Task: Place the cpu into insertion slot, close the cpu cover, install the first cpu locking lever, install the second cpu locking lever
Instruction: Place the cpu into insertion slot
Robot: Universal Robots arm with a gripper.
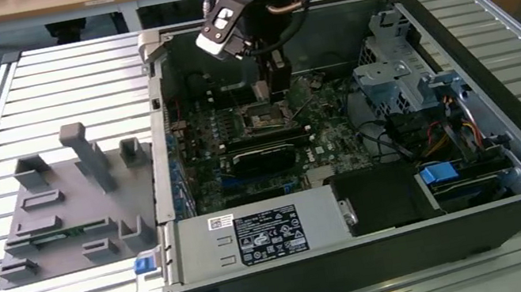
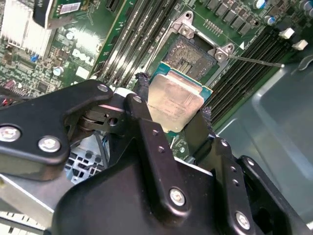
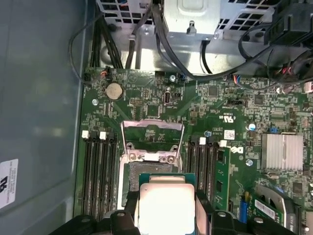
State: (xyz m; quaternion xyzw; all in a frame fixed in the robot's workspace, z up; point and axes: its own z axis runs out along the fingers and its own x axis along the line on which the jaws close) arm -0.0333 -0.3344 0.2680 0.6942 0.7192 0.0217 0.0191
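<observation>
My gripper (image 1: 277, 85) hangs inside the open computer case, just over the green motherboard (image 1: 245, 181). It is shut on the cpu (image 2: 175, 100), a small flat square chip with a pale silvery top, clamped between the two black fingers (image 2: 142, 95). The insertion slot (image 2: 190, 53) lies bare a little ahead of the chip, its gold contact field showing inside a metal rim. In the first wrist view the cpu (image 3: 166, 208) sits over the near edge of the insertion slot (image 3: 149, 171). The cpu cover (image 3: 152, 133) is swung open, standing raised beyond the slot. A thin locking lever (image 2: 254, 61) sticks out sideways.
Memory slots (image 3: 100, 171) flank the socket on both sides. A black block (image 1: 264, 153) and the labelled power supply box (image 1: 255, 235) lie nearer the case front. A drive cage (image 1: 399, 81) with cables stands at the exterior view's right. A grey fixture (image 1: 67, 204) rests on the slatted table.
</observation>
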